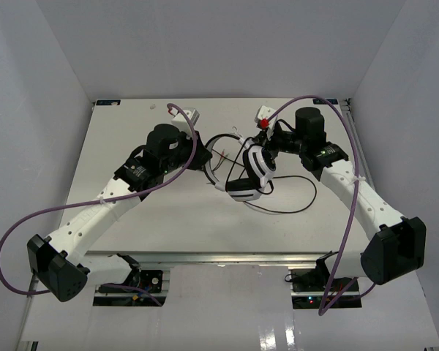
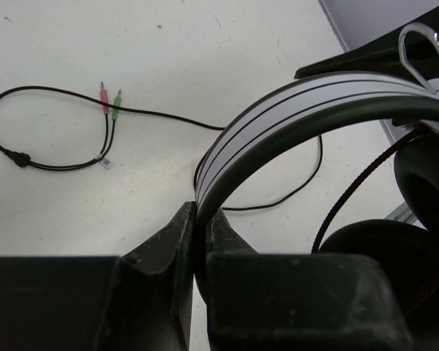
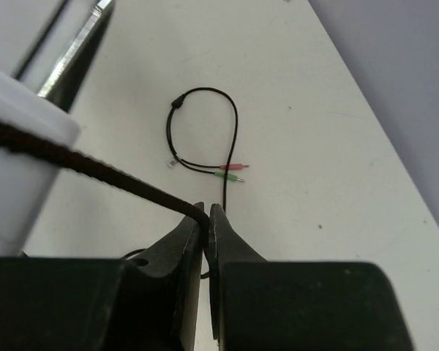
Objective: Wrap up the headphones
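Now left gripper [image 2: 201, 219] clamps white-and-black over-ear headphones' [image 1: 252, 170] headband [image 2: 314, 110]; right gripper [image 3: 207, 219] pinches their thin black cable [image 3: 132, 186]; we fear tension past its fingers [image 3: 230, 245] frees it.

Pretty clearly a robotics lab test cell

Plain white worktop [image 1: 168, 219] boxed in by bare white walls [image 1: 29, 110] on three sides. The left arm [image 1: 102, 208] and right arm [image 1: 358, 197] are bolted by an aluminium rail [image 1: 219, 257] at the near edge, thick purple cables [image 1: 7, 248] loop off them, and there's exposed electronics [image 1: 307, 281] tucked under the front, so very much a rig booth
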Tool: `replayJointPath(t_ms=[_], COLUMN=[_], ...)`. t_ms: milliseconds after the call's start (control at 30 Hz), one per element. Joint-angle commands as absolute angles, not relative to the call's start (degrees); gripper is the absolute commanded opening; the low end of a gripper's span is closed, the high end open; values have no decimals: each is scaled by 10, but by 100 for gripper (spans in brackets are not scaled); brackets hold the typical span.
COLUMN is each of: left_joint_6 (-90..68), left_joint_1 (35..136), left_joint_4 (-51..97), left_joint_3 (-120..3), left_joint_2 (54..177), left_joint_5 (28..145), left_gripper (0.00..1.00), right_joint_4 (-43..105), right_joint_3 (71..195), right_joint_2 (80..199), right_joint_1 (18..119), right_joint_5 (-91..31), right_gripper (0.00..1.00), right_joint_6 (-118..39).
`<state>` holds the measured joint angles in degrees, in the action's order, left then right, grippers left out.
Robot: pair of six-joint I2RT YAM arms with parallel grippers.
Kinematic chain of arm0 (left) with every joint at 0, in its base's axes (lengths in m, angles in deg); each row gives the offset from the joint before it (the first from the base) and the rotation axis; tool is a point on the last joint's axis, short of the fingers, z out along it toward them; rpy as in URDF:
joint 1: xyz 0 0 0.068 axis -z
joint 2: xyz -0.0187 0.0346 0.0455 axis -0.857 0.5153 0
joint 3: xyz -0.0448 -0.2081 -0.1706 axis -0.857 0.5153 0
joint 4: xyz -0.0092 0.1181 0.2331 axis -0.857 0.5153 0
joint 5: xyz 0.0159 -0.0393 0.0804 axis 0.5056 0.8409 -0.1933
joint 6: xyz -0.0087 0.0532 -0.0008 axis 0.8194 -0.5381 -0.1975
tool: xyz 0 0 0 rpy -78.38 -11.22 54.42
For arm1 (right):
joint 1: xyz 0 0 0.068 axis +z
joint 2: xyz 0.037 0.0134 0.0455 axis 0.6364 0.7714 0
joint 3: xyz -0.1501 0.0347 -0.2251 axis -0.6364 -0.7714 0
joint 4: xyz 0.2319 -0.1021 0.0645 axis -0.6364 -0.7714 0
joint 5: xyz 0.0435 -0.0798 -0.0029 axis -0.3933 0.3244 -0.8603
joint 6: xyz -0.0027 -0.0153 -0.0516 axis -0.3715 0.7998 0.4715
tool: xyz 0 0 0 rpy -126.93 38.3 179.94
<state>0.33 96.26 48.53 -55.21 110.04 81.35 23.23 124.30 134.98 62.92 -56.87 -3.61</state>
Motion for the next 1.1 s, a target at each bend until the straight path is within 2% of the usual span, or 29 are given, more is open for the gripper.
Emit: replayJointPath(t_ms=[0, 200, 333, 500, 600, 767, 833, 967, 1067], left_joint_6=[28, 35, 54, 77, 91, 106, 109, 122, 136], left_joint_1=[966, 966, 965, 966, 969, 980, 984, 985, 985], left_joint_4=[489, 490, 491, 509, 521, 546, 559, 573, 576], left_joint_3=[-598, -591, -623, -680, -703, -754, -775, -812, -832], left_joint_2=[1093, 1102, 1104, 1112, 1123, 1149, 1157, 1167, 1168], left_joint_5=[802, 798, 808, 822, 827, 822, 817, 806, 778], left_gripper=[0, 0, 0, 0, 0, 0, 0, 0, 0], right_joint_4=[322, 354, 401, 471, 507, 636, 680, 803, 995], right_joint_3=[1239, 1232, 1183, 1163, 1163, 1162, 1167, 1148, 1090], right_joint_2=[1328, 1310, 1313, 1337, 1357, 1424, 1458, 1529, 1567], right_joint_1=[607, 590, 575, 568, 568, 569, 569, 569, 568], right_joint_5=[-634, -658, -689, -740, -762, -782, -789, -822, -874], right_gripper=[8, 8, 8, 14, 20, 48, 56, 62, 65], right_joint_6=[-99, -127, -162, -238, -279, -382, -419, -507, -615])
